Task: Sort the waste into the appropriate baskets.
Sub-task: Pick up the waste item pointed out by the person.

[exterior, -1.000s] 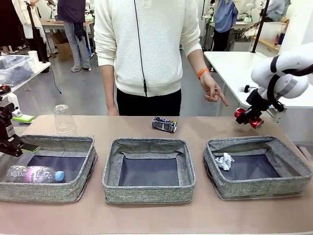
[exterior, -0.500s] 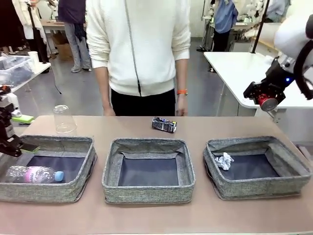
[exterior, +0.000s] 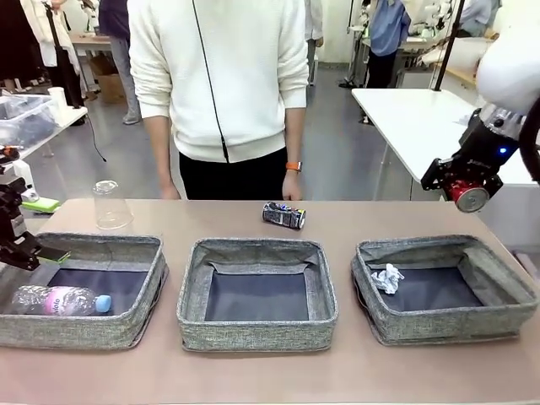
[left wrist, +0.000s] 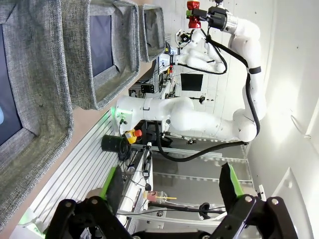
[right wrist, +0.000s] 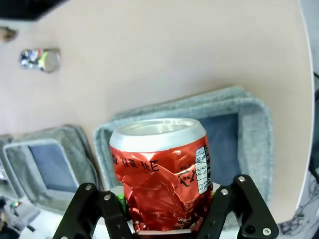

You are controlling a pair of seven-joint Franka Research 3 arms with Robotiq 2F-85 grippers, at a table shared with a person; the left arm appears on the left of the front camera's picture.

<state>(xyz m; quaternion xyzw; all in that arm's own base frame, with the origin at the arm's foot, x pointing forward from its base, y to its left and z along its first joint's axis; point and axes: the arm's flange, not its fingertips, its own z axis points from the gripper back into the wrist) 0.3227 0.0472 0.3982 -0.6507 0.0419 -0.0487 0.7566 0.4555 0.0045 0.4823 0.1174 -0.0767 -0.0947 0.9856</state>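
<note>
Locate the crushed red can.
Front view, far right: the crushed red can is clamped in the right gripper, held in the air above the right basket.

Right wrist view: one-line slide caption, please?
Right pincer clamps a crushed red can, grey woven basket beyond it.

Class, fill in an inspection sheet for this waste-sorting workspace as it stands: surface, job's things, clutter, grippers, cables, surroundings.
Surface: brown table, no spills seen.
Job's things: plastic bottle in left basket; paper wad in right basket; middle basket empty; dark can and clear cup on the table behind the baskets.
Clutter: green-and-white item at far left.
Grippers: left gripper open, beside left basket; right gripper shut on red can, raised at the table's right end.
Cables: black cord down person's sweater.
Surroundings: person standing at far side; white table beyond.
</note>
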